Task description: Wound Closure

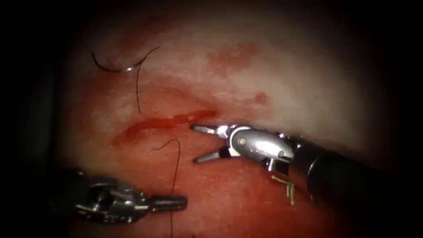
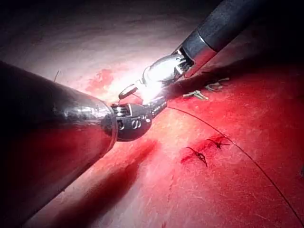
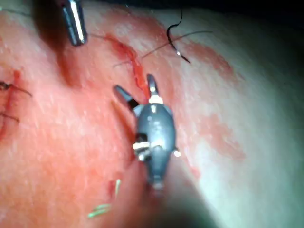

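The curved needle [image 1: 118, 67] lies free on the tissue, up and left of the cut [image 1: 167, 122], with neither tool on it. Its thread [image 1: 137, 88] runs down to the cut, comes out on the near side [image 1: 169, 142] and drops to my left tool [image 1: 176, 203], which is shut on the thread. From those jaws [image 2: 160, 105] the thread trails away across the tissue. My right tool [image 1: 194, 144] hovers at the cut's right end with its jaws open and empty. In the right wrist view the open jaws [image 3: 133, 82] stand beside the cut [image 3: 135, 66], with the needle [image 3: 176, 40] beyond.
Pale cut ends of thread [image 1: 286, 187] lie on the tissue under the right tool's shaft. Two dark knotted stitches [image 2: 204, 149] sit on the tissue near the left tool. Patches of red fluid [image 1: 231, 57] mark the tissue beyond the cut.
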Controlling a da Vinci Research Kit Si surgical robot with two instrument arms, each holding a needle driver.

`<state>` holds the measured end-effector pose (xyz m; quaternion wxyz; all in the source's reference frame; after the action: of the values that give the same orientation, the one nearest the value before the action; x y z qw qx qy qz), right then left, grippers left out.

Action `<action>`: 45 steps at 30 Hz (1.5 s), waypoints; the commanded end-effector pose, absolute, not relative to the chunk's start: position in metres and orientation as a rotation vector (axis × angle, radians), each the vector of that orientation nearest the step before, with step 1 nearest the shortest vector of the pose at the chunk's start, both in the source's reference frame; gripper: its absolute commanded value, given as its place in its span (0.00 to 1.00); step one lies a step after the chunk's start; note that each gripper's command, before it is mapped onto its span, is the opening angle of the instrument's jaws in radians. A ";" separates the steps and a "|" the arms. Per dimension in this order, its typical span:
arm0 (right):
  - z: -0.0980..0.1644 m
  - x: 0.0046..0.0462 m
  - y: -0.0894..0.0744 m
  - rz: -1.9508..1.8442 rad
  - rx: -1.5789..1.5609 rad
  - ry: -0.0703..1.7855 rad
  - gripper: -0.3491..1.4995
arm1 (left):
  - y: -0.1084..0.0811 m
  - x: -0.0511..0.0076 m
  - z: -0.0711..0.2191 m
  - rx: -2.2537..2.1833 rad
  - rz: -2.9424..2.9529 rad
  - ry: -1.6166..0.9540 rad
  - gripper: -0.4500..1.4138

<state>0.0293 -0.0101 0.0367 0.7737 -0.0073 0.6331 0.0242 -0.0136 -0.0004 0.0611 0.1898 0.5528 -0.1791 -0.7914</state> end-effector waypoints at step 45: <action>0.031 0.0327 -0.009 -0.292 -0.222 1.417 0.00 | 0.004 -0.0142 0.063 1.570 -2.378 -0.398 0.61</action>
<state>0.0320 -0.0091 0.0307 0.7463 -0.0966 0.6458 -0.1293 -0.0138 0.0036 0.0628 0.1271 0.5421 -0.1339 -0.8198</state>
